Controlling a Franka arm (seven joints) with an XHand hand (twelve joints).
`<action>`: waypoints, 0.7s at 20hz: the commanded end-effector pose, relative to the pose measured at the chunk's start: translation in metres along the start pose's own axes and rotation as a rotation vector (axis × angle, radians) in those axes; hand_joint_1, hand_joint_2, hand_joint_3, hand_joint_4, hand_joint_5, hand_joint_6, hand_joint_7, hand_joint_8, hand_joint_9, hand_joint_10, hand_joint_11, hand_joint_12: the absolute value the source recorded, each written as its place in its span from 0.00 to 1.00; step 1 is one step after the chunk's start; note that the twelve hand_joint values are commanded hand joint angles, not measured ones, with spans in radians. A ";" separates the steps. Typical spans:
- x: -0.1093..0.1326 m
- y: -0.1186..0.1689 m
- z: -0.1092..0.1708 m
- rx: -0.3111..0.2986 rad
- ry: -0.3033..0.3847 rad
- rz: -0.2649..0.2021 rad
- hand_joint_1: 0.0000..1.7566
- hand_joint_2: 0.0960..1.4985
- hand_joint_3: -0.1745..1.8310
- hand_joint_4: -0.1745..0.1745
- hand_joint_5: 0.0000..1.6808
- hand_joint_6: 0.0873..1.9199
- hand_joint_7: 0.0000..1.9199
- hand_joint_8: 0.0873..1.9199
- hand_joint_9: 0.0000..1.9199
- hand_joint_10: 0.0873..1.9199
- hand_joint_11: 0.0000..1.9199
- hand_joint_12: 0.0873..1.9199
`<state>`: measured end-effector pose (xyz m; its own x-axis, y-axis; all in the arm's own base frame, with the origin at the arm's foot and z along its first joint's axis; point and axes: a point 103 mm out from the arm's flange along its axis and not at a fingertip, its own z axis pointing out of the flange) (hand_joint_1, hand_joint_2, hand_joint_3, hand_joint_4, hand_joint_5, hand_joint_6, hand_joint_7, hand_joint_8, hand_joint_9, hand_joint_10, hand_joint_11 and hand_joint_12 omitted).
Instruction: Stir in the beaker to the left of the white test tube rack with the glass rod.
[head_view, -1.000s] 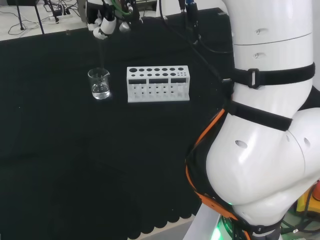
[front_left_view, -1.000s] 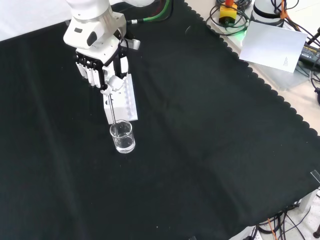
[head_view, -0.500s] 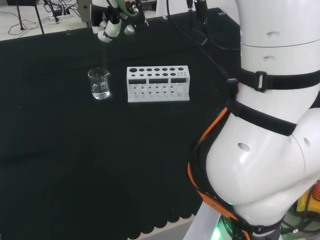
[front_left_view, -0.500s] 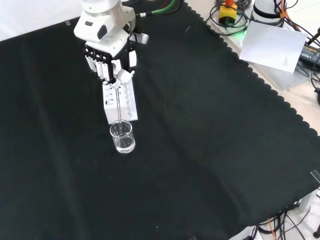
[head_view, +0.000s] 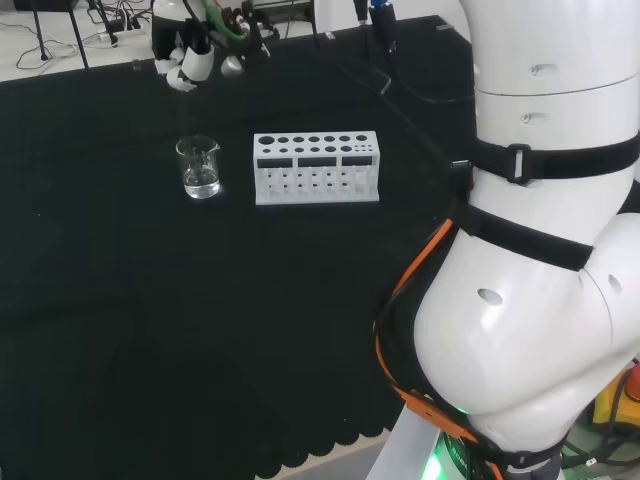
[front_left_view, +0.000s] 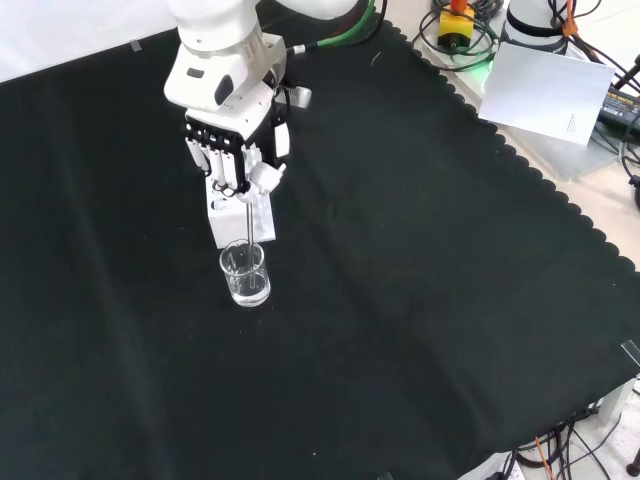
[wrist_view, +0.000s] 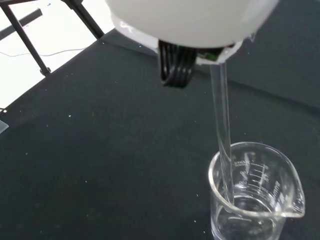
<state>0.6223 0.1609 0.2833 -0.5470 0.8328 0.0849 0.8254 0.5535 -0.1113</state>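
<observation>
Black cloth (front_left_view: 420, 300) covers the bench, otherwise bare around the work area.

Beaker (front_left_view: 245, 275) stands upright on the cloth, just left of the white test tube rack (head_view: 316, 167) in the head view, touching nothing. Clear liquid fills its lower part. In the front view the rack sits directly behind the beaker, partly covered by the hand.

Glass rod (wrist_view: 222, 135) hangs near vertical from the hand (front_left_view: 235, 165) and its lower end is inside the beaker, down in the liquid and close against the near wall by the wrist view. Hand's fingers are curled, pinching the rod's top end with the thumb. Hand hovers above the beaker and rack.

Judged risks from here:
- Rod is close to the glass wall. Any sideways sweep wider than the beaker's bore would push the wall and slide or tip the beaker, since nothing holds it down.
- Grip is only at the rod's top, so wall contact levers the rod in the fingers; it could twist or slip out.
- Dropping lower drives the tip into the beaker floor.
- Rack is near; a shoved beaker could knock into it.
- Fast stirring may slop liquid over the spout.
</observation>
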 end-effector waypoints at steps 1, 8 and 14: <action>0.001 0.009 0.002 0.009 0.010 0.006 0.76 0.30 0.56 0.00 0.77 0.22 0.67 0.53 0.92 0.31 0.78 0.49; -0.031 0.010 -0.005 -0.007 0.014 0.035 0.76 0.30 0.56 0.00 0.77 0.22 0.67 0.53 0.92 0.31 0.78 0.49; -0.035 -0.007 -0.009 -0.004 0.007 0.037 0.76 0.30 0.56 0.00 0.77 0.22 0.67 0.52 0.92 0.31 0.78 0.49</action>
<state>0.6465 0.1439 0.2920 -0.5245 0.8470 0.0860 0.8417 0.5311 -0.0975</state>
